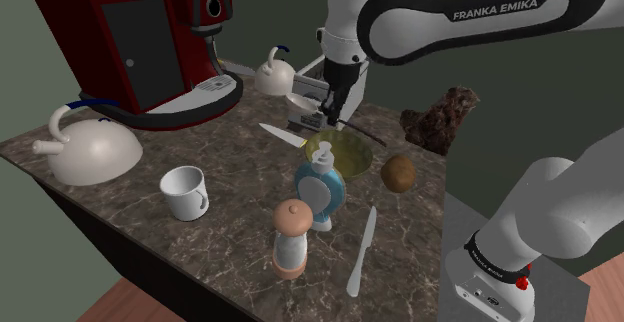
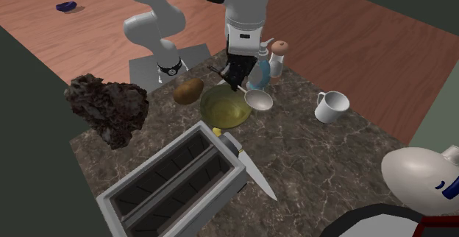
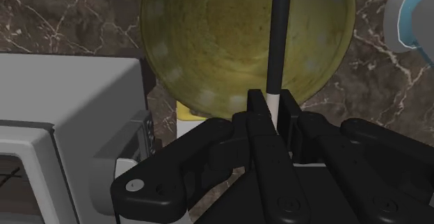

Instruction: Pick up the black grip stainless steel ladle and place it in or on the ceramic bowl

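Glossy veined stone countertop [image 1: 240, 165], speckled glazed bowl [image 3: 181, 49], matt black ladle handle [image 3: 279, 35], grey metal toaster [image 3: 62, 97]

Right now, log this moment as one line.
fingers: shut on ladle handle | ladle: held over yellow-green bowl | release: not yet

Arm: white Franka arm [image 1: 480, 10] reaches from its stand [image 1: 495, 288] at lower right over a dark marble counter [image 1: 235, 165].
Gripper: black gripper [image 1: 335, 120] clasps the ladle [image 1: 300, 102] above the far rim of the yellow-green bowl [image 1: 352, 158].
Left: red coffee machine [image 1: 130, 40], white kettle [image 1: 90, 148], white mug [image 1: 185, 192].
Front: blue soap bottle [image 1: 320, 192], pepper mill [image 1: 292, 235], knife [image 1: 362, 252].
Right: potato [image 1: 398, 173] just beside the bowl, dark rock [image 1: 442, 117] behind it.
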